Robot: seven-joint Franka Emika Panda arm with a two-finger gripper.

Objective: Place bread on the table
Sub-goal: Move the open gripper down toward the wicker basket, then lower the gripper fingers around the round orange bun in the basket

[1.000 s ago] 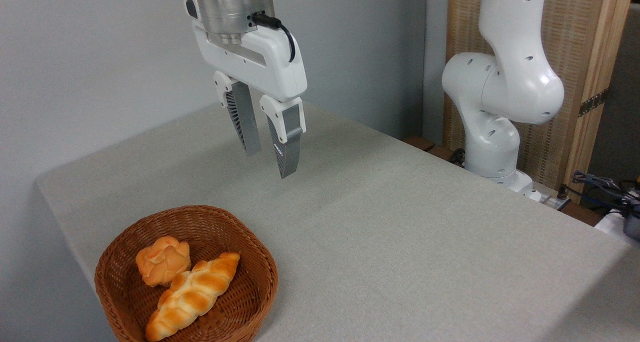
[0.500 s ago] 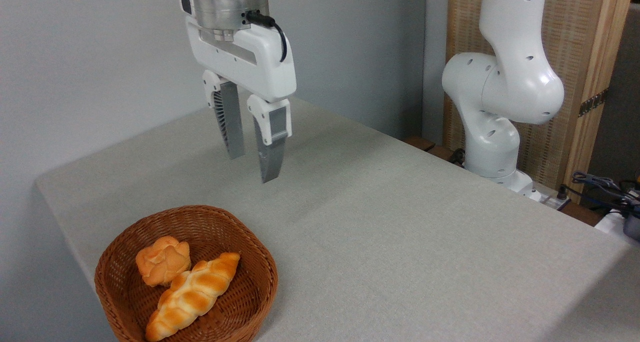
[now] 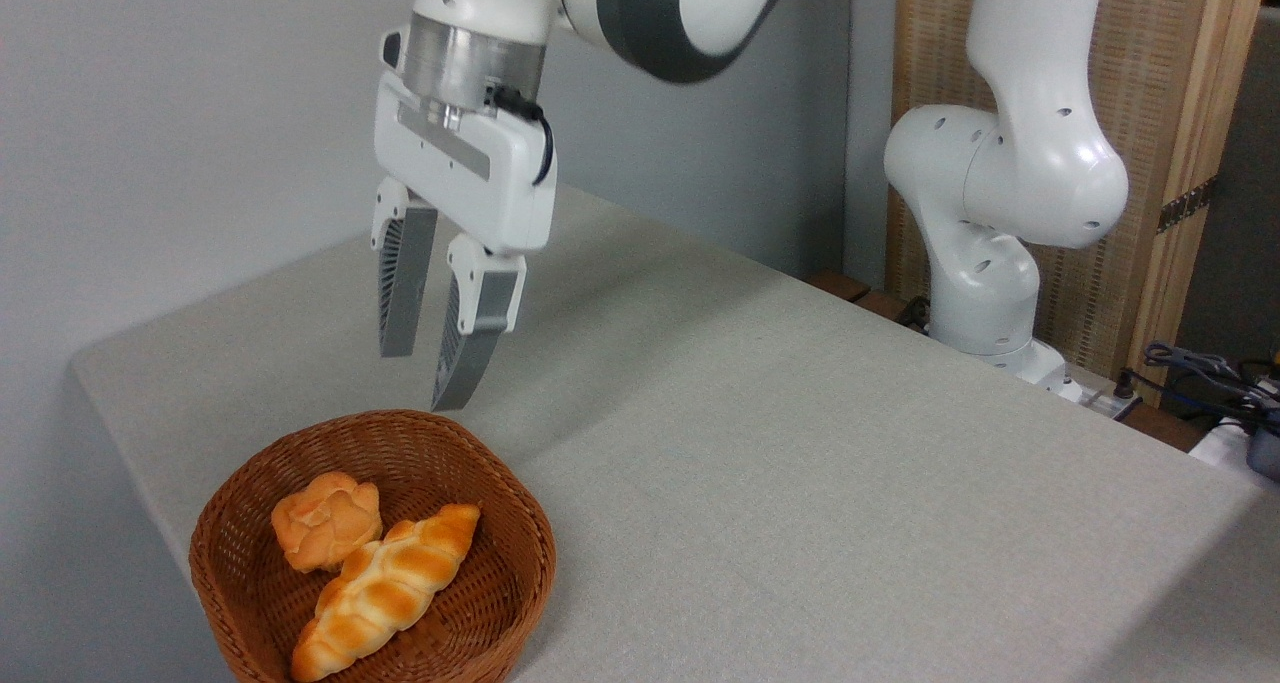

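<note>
Gripper (image 3: 420, 381) hangs tilted, jaws apart, above basket (image 3: 520, 553) rim.

Tabletop (image 3: 800, 443), grey cloth: one. Wicker basket (image 3: 520, 553): one, holding two bakery items, namely one round knotted bread (image 3: 326, 519) and one long braided loaf (image 3: 385, 588). Robot arm (image 3: 1010, 183): one, with one two-fingered hand (image 3: 418, 375).

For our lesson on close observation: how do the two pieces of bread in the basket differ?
The round roll is short and compact with a knotted, petal-like top; the braided loaf is long and tapered. The roll is evenly golden-orange; the loaf is paler, glossy, with browned ridges. The roll sits toward the basket's back left; the loaf runs diagonally toward the front. Both lie in the basket, touching, untouched by the gripper.
</note>
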